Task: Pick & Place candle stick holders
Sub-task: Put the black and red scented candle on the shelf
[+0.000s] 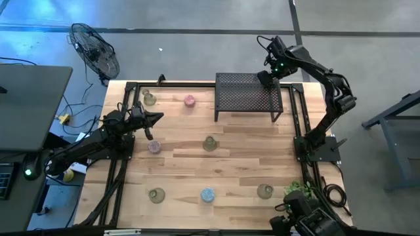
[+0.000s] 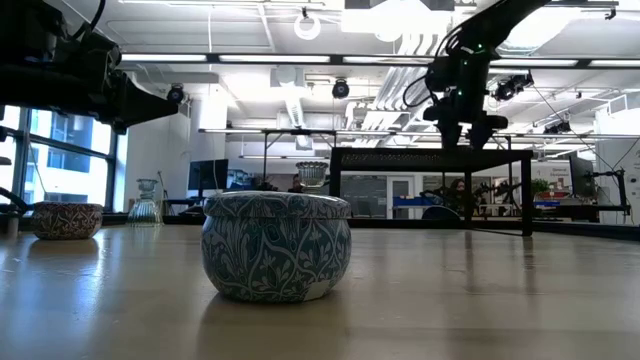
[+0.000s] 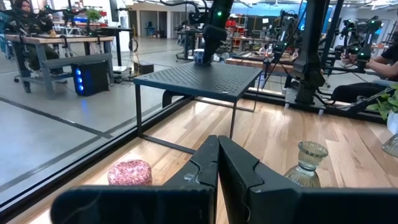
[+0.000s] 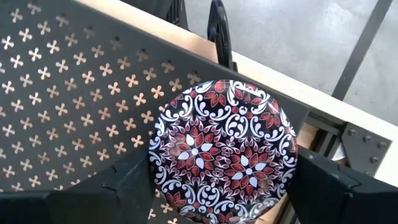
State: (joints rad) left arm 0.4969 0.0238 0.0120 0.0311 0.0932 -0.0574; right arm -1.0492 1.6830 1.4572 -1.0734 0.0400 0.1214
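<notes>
My right gripper point(image 1: 266, 78) is over the far right corner of the black perforated stand point(image 1: 248, 95), its fingers on either side of a round holder with a black, red and white patterned top point(image 4: 222, 149) that sits on the stand. My left gripper point(image 1: 156, 118) is shut and empty above the table's left side; its closed fingers show in the left wrist view point(image 3: 217, 171). Several more holders stand on the table: olive point(image 1: 149, 98), pink point(image 1: 189, 100), purple point(image 1: 154, 146), olive point(image 1: 210, 143), olive point(image 1: 156, 195), light blue point(image 1: 207, 194), olive point(image 1: 264, 191). My right gripper has the patterned holder between its two fingers point(image 4: 127, 180), one against each opposite side of the round wall point(image 4: 155, 165). The fingers come from above, pointing down. The holder stands upright with its bottom on the stand's perforated top, near the corner.
The stand is at the table's far side, right of the middle. A green plant point(image 1: 298, 189) sits at the near right corner. Black rails run along both table sides point(image 1: 125, 131). A fan point(image 1: 95, 49) stands off the far left. The light blue holder point(image 2: 277, 245) is close before the low camera.
</notes>
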